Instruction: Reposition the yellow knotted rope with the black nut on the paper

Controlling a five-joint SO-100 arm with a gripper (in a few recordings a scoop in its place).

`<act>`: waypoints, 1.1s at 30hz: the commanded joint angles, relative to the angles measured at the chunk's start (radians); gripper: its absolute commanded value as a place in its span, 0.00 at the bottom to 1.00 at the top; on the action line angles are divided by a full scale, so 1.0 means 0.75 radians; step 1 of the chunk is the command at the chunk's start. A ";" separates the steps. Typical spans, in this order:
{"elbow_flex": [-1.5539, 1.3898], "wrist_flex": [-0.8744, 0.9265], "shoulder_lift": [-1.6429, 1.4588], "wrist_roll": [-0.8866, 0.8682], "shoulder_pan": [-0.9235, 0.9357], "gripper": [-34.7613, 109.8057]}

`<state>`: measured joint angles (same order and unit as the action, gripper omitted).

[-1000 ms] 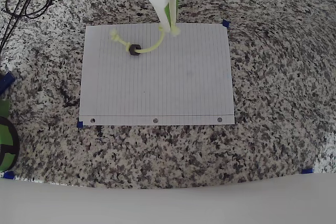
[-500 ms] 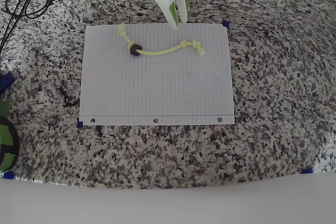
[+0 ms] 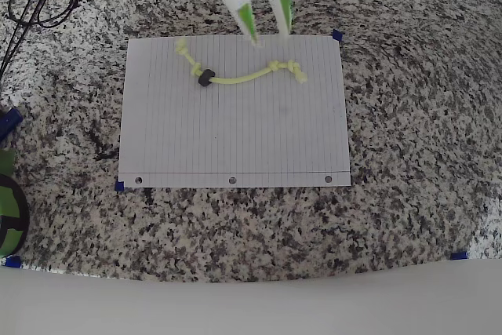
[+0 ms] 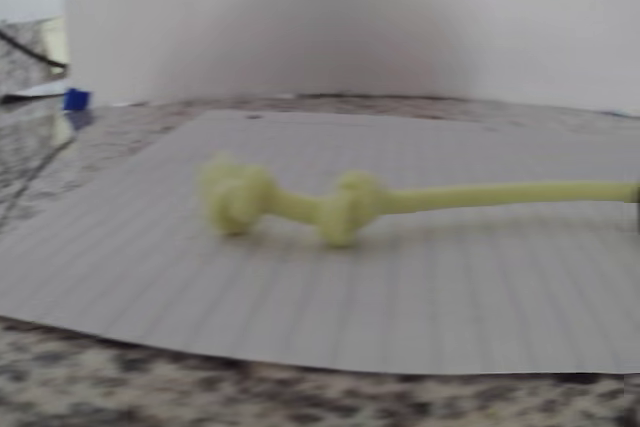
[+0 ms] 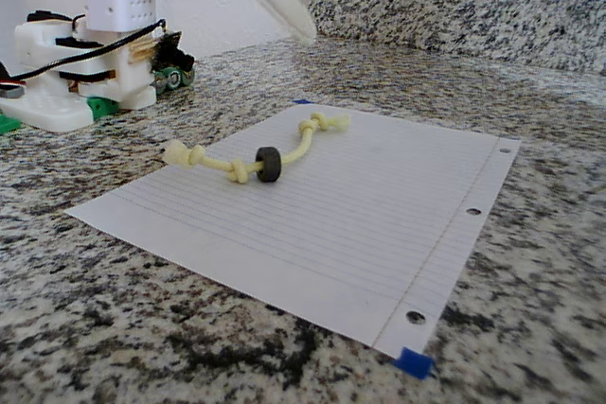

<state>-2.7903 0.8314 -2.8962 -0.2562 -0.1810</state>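
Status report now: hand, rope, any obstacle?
Hand open, empty, above paper's far edge. Yellow knotted rope flat on paper, black nut threaded on. No obstacle.

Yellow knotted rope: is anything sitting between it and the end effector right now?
Nothing visible. The end effector hangs open just past the paper's far edge, and the yellow knotted rope lies below it in the overhead view with only bare lined paper between. The black nut is threaded on the rope, off to the left.

Speckled granite countertop (image 3: pixel 408 115) with matching granite backsplash (image 5: pixel 454 7), white wall (image 4: pixel 350 17) behind, even daylight.
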 commanded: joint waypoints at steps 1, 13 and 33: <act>0.084 0.018 0.006 0.440 0.133 0.58; 0.333 0.397 0.274 1.395 0.513 0.56; 0.589 0.393 0.761 2.252 0.753 0.56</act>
<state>-2.3945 1.1213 -2.3547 1.3852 0.3789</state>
